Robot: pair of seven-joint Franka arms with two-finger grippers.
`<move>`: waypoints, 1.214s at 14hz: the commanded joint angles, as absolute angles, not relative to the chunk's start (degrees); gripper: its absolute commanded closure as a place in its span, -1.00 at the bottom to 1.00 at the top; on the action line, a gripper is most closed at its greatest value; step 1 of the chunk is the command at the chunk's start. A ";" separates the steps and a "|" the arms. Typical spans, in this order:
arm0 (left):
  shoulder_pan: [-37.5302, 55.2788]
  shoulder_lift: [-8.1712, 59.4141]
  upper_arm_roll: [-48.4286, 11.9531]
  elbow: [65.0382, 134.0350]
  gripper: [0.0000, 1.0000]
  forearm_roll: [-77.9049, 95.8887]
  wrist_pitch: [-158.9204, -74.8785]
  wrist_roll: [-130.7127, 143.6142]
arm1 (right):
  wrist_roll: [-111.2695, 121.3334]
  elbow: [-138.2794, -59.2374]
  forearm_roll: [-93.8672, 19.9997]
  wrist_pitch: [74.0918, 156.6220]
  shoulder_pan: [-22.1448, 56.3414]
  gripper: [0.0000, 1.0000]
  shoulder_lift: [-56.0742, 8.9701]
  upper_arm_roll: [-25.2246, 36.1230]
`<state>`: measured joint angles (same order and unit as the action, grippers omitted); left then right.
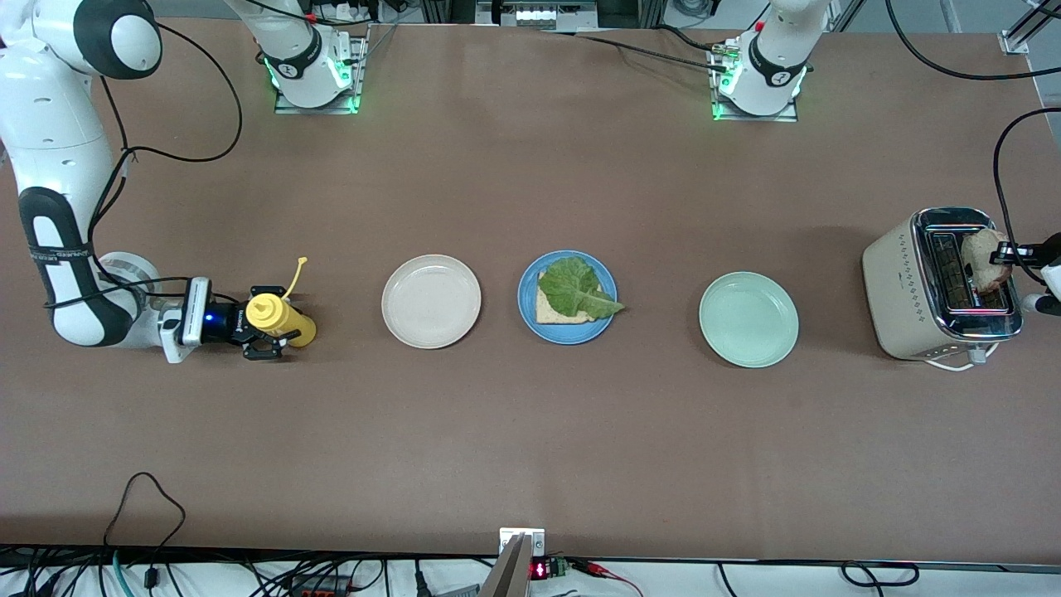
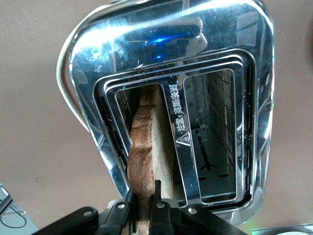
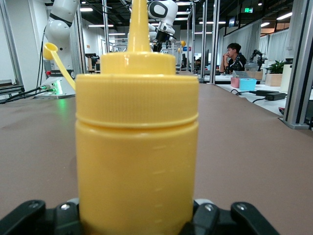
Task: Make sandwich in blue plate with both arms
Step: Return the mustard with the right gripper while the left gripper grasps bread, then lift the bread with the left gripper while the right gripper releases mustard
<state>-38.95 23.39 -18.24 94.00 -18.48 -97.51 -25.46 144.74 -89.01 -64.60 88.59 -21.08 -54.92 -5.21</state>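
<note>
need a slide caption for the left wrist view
Left gripper shut on a bread slice standing in one slot of the chrome-topped toaster.

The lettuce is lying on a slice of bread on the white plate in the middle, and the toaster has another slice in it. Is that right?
Not quite. In the front view the lettuce and its bread slice lie on the blue plate; the white plate beside it holds nothing. The toaster does hold a slice.
</note>
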 commanded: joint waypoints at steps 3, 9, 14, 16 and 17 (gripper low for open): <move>-39.29 17.58 -20.12 92.21 0.98 -17.40 -92.65 -26.64 | 145.02 -88.07 -62.94 87.28 -24.60 -1.00 -54.49 -6.06; -39.29 17.31 -26.61 80.96 0.98 -17.49 -78.85 -24.80 | 143.09 -85.88 -53.28 87.27 -30.23 -1.00 -51.52 -6.06; -37.89 18.10 -40.23 80.24 0.98 -17.40 -77.00 -18.46 | 128.89 -85.96 -38.53 92.01 -29.01 -1.00 -40.45 -5.98; -33.78 19.33 -41.83 80.33 0.98 -16.97 -74.80 -16.63 | 122.20 -85.96 -33.95 93.33 -27.69 -1.00 -36.76 -5.98; -31.57 19.86 -41.84 80.16 0.99 -14.53 -74.62 -14.52 | 118.43 -86.13 -31.66 94.64 -26.82 -1.00 -34.65 -5.98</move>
